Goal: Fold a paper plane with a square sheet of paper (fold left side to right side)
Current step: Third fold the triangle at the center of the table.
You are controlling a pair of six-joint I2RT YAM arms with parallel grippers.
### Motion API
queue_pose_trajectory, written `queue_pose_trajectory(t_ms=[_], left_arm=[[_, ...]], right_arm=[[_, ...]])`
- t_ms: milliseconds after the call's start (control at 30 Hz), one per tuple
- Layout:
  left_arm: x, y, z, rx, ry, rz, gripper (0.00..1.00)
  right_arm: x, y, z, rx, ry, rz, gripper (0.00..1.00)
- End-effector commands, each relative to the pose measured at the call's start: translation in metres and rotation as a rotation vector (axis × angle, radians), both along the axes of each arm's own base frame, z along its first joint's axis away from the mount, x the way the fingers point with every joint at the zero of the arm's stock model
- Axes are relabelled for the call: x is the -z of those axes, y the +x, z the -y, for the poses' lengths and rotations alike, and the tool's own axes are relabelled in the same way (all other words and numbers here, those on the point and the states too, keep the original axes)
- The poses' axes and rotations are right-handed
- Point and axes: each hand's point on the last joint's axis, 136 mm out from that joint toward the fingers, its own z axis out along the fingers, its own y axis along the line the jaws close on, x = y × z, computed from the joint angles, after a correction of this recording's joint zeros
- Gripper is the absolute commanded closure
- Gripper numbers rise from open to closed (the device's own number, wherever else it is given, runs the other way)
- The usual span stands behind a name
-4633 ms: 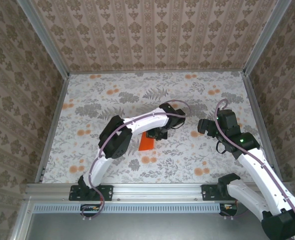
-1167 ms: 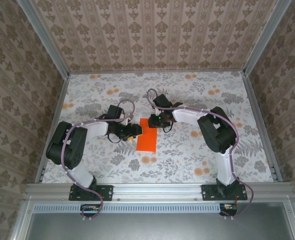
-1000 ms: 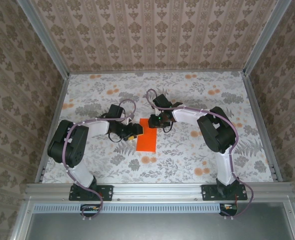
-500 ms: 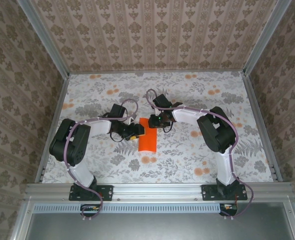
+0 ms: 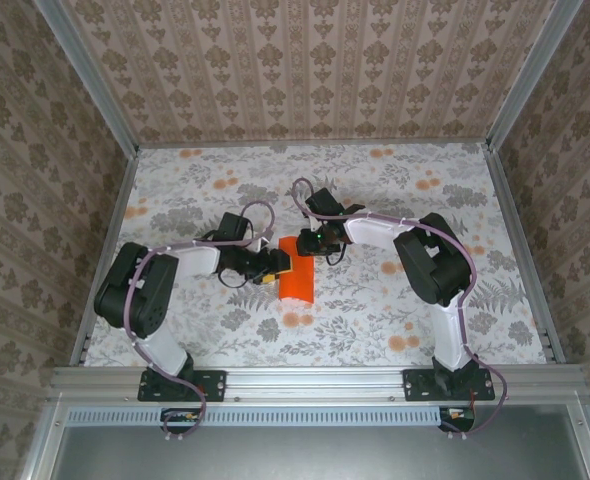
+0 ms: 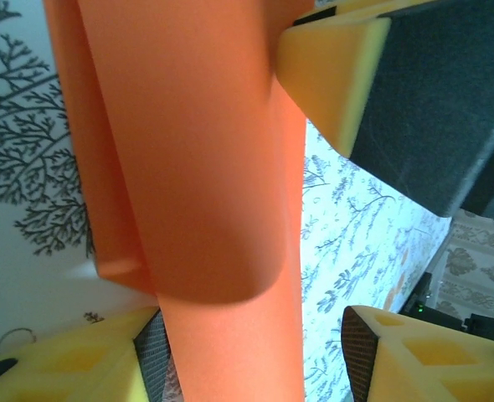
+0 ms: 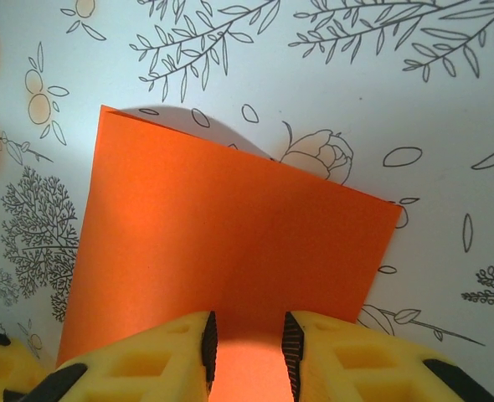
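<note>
**Paper half-rolled near the worktop's middle, a gripper at each of two edges**

The paper (image 5: 297,285) lies near the middle of the worktop (image 5: 395,200), a little left of centre and well away from every edge. From above it reads as a narrow upright strip of bright orange. Its left side is raised off the surface and curls over toward the right.

The left gripper (image 5: 275,266) comes in low from the left and meets that raised side. In the left wrist view the paper (image 6: 205,167) stands as a rolled flap across the frame. The left gripper (image 6: 209,213) has its fingers spread, one on each side of the flap. The upper yellow pad is the right gripper's, and the lower two pads are the left gripper's.

The right gripper (image 5: 312,245) reaches in from the right, onto the paper's far end. In the right wrist view the paper (image 7: 230,234) lies mostly flat, its far edge casting a shadow on the print. The right gripper (image 7: 247,335) has its fingers a narrow gap apart, tips down on the paper, with orange showing between them.
</note>
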Motion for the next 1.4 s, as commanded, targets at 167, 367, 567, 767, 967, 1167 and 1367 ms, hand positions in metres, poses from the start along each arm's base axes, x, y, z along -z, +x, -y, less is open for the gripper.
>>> queue_pose_trajectory(t_ms=[167,367,567,767,967,1167,1367], left_arm=[[-0.018,-0.005,0.006,-0.027,-0.095,-0.001,0.4],[-0.022,-0.001,0.007,-0.056,-0.1,0.006,0.42],[-0.022,-0.005,0.002,-0.071,-0.083,-0.002,0.45],[-0.015,-0.014,0.008,-0.043,-0.068,-0.022,0.59],[-0.009,-0.015,0.007,-0.058,-0.036,-0.048,0.84],[-0.001,-0.017,0.004,-0.111,0.022,-0.109,0.98],[-0.001,-0.021,0.008,-0.133,0.042,-0.165,1.0]], right_arm=[[0.039,-0.02,0.012,-0.019,-0.079,-0.102,0.68],[0.038,-0.02,0.012,-0.022,-0.079,-0.097,0.68],[0.036,-0.018,0.012,-0.027,-0.078,-0.085,0.67],[0.033,-0.016,0.009,-0.032,-0.065,-0.072,0.65],[0.02,-0.011,0.007,-0.037,-0.045,-0.025,0.62],[-0.016,0.001,0.012,-0.047,-0.037,0.13,0.48],[-0.055,-0.015,0.027,-0.09,-0.033,0.309,0.39]])
